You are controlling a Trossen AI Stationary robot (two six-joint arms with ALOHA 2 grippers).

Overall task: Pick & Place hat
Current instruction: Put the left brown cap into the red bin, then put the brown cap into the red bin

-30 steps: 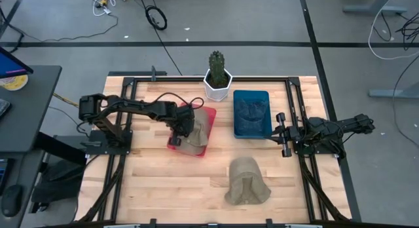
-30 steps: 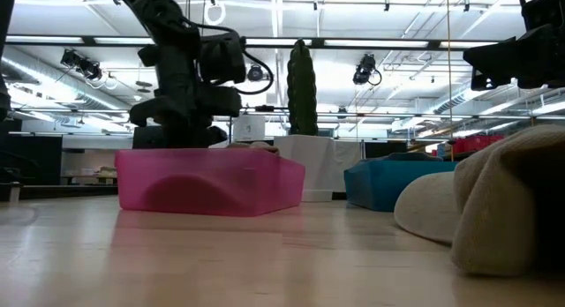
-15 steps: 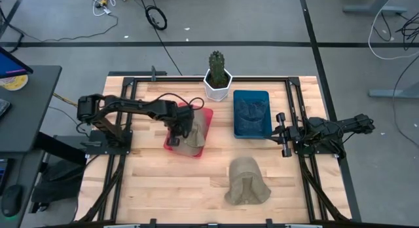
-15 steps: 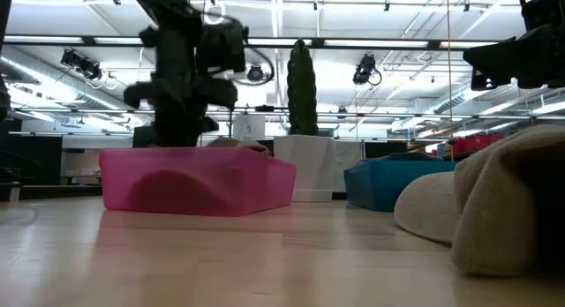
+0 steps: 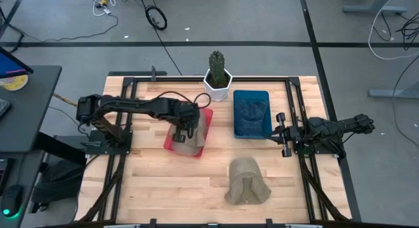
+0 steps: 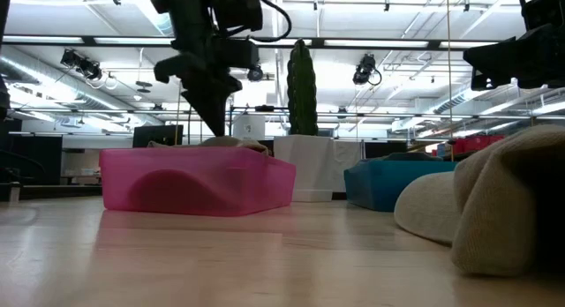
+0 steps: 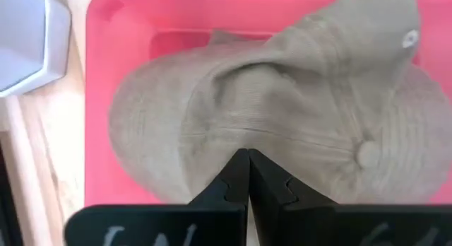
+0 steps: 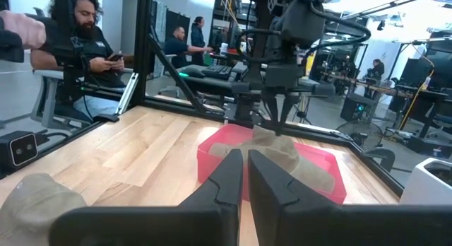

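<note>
Watch it: left gripper [image 7: 247,177] is pinched together just above the hat [image 7: 282,112] in the pink bin [image 5: 171,140], nothing clamped; lift now and you come up empty. Since a second ago the bin slid toward the left arm, gripper rose. Right gripper [image 8: 245,177] parked shut at the worktop [image 5: 157,182] edge

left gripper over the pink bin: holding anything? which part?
Left gripper is shut just above the hat in the pink bin, holding nothing. Right gripper holds nothing.
</note>
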